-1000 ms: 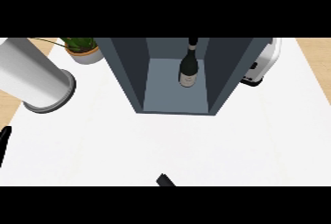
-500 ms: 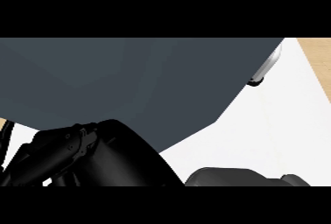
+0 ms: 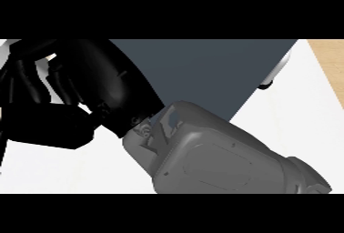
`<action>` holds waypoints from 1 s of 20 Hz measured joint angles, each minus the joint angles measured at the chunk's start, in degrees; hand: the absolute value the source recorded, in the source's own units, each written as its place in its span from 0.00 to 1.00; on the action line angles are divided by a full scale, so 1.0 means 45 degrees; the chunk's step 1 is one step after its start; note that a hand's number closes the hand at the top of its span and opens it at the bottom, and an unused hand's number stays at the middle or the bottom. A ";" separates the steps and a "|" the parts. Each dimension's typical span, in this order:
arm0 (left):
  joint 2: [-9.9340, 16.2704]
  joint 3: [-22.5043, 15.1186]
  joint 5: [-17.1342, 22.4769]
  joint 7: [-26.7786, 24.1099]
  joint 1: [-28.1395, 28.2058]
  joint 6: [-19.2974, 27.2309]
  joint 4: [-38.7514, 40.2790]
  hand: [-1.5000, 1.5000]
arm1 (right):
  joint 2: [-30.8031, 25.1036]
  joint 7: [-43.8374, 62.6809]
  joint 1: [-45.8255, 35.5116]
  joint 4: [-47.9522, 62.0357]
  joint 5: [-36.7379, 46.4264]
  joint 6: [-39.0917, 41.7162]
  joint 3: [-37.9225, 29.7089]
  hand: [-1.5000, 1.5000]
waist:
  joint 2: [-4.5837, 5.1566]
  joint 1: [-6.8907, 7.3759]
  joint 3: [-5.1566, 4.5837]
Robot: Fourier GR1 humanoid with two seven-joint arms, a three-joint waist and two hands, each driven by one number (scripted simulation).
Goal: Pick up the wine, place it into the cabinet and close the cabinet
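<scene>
One black hand fills the upper left of the head view, very close to the camera. Its grey forearm runs in from the lower right, so I take it for my right hand. Its fingers hang fairly straight and hold nothing that I can see. Behind the hand, the cabinet shows only as a flat dark grey surface across the top middle. The wine is out of sight. A thin dark sliver at the left edge may be my left hand.
The white counter top shows to the right of the cabinet and at the lower left. A white appliance with a dark foot stands beside the cabinet's right side. Wooden floor lies past the counter's far right edge.
A second ago the open cabinet showed the wine bottle standing inside. Since then the cabinet's door has swung across its opening, and the hand has risen from the lower left to the upper left.
</scene>
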 measured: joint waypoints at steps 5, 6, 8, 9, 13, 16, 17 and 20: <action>-0.0428 -0.0156 -0.0487 0.0272 -0.0361 0.0222 0.0137 0.00 | -0.0056 -0.1078 -0.0157 0.1663 -0.0288 0.1172 -0.1167 1.00 | -0.0032 -0.0110 -0.0009; -0.0477 -0.0066 -0.0460 0.0372 -0.0457 0.0208 0.0183 0.00 | -0.0024 -0.1309 -0.0157 0.1893 -0.0361 0.1445 -0.1335 1.00 | -0.0070 -0.0111 -0.0018; -0.0416 0.0209 -0.0371 0.0473 -0.0269 -0.0085 0.0170 0.00 | -0.0027 -0.1698 -0.0108 0.2234 -0.0446 0.1899 -0.1566 1.00 | -0.0165 -0.0066 -0.0032; -0.0487 0.0165 -0.0457 0.0438 -0.0220 -0.0170 0.0202 0.00 | -0.0010 -0.2068 -0.0048 0.2422 -0.0412 0.2087 -0.1631 1.00 | -0.0223 -0.0050 -0.0032; -0.0668 0.0021 -0.0756 0.0503 -0.0280 -0.0093 0.0139 0.00 | 0.0004 -0.3116 -0.0203 0.3153 -0.0530 0.2757 -0.1611 1.00 | -0.0346 0.0097 -0.0174; -0.0701 0.0039 -0.0806 0.0593 -0.0372 -0.0081 0.0125 0.00 | 0.0003 -0.3571 -0.0425 0.3633 -0.0593 0.3037 -0.1531 1.00 | -0.0391 0.0183 -0.0268; -0.0758 0.0017 -0.0845 0.0560 -0.0402 -0.0086 0.0180 0.00 | 0.0000 -0.3728 -0.0478 0.3793 -0.0602 0.3148 -0.1565 1.00 | -0.0399 0.0200 -0.0287; -0.0781 0.0063 -0.0862 0.0619 -0.0405 -0.0028 0.0095 0.00 | -0.0020 -0.4362 -0.0681 0.4311 -0.0446 0.3494 -0.1491 1.00 | -0.0432 0.0324 -0.0407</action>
